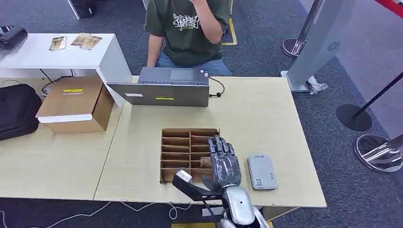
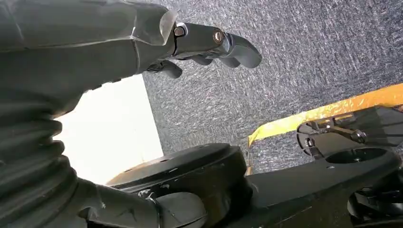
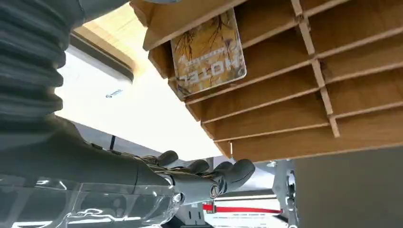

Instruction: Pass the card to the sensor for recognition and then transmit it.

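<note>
1. The wooden slotted card rack [image 1: 183, 153] lies flat on the light wooden table [image 1: 266, 118], near the table's front edge; everything below is placed relative to this rack.
2. The right hand [image 1: 223, 160] hovers over the rack's right-hand column of slots, fingers extended and slightly apart, palm down. It grasps nothing.
3. In the right wrist view the same hand's fingers [image 3: 228, 173] reach out straight with nothing between them, the rack's dividers [image 3: 313, 61] close beside them.
4. The card [image 3: 208, 51], printed with an autumn-leaf pattern and the word HOTEL, sits in one slot of the rack's right column, leaning against a divider. In the head view it shows just at the hand's left edge [image 1: 205, 162].
5. The grey card sensor [image 1: 262, 172] lies flat on the table just right of the rack, beside the hand.
6. An open grey laptop [image 1: 164, 87] rests behind the rack, and a person in a green shirt [image 1: 187, 28] sits beyond it.
7. A cardboard box [image 1: 76, 103] stands well to the rack's left.
8. The left hand [image 2: 209, 45] hangs over grey carpet, fingers loosely extended, holding nothing.
</note>
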